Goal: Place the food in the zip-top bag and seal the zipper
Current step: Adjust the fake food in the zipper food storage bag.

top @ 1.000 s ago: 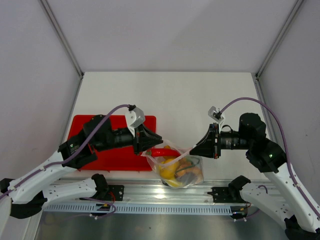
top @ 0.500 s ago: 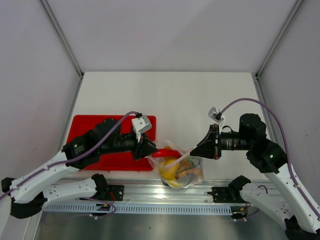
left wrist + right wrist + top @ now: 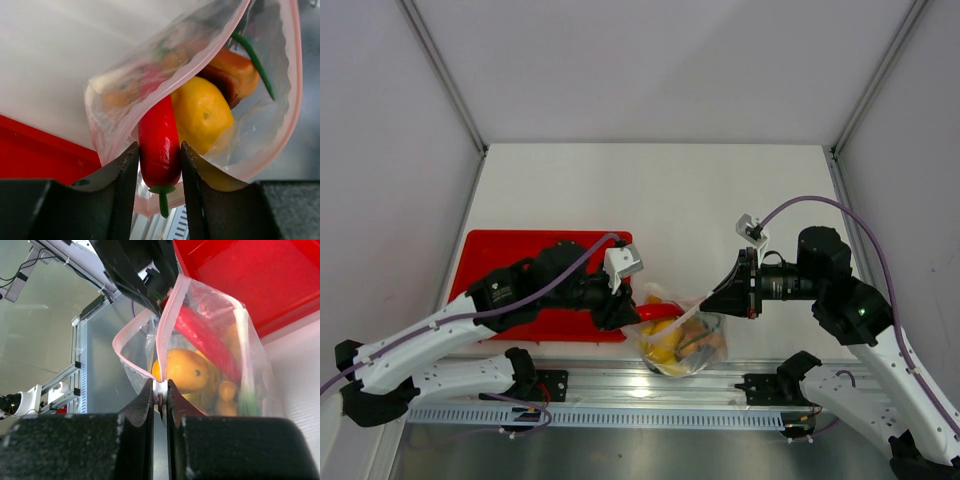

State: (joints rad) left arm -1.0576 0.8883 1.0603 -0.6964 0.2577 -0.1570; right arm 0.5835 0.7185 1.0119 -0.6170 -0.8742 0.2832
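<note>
I look down at the clear crinkly plastic bag (image 3: 695, 335). It is at the near edge of the white bench (image 3: 670, 190), just beside the flat red tray (image 3: 500, 260) and between my two arms. My right hand (image 3: 160, 390) is clenched on the pink strip (image 3: 167, 325) along the bag's mouth. It holds that side up, so the mouth gapes open. My left hand (image 3: 159, 150) is part open around the shiny red toy chili (image 3: 159, 132), with one finger on each side. The far end of the chili pokes into the mouth, and its green stem end sticks out toward my wrist camera. Inside the bag I see a yellow toy lemon (image 3: 202, 117), an orange-brown wedge (image 3: 235, 70) and a thin green stalk (image 3: 252, 55).

I think the chili is light, hard and smooth, so it could slip if I squeeze it near an end. The middle is the best place to hold it.

The bag looks thin, soft and floppy, and I think it will fold wherever I push it. The stiffer strip at the mouth looks like the only good place to hold. To seal it I will likely need both hands pinching along that strip
</note>
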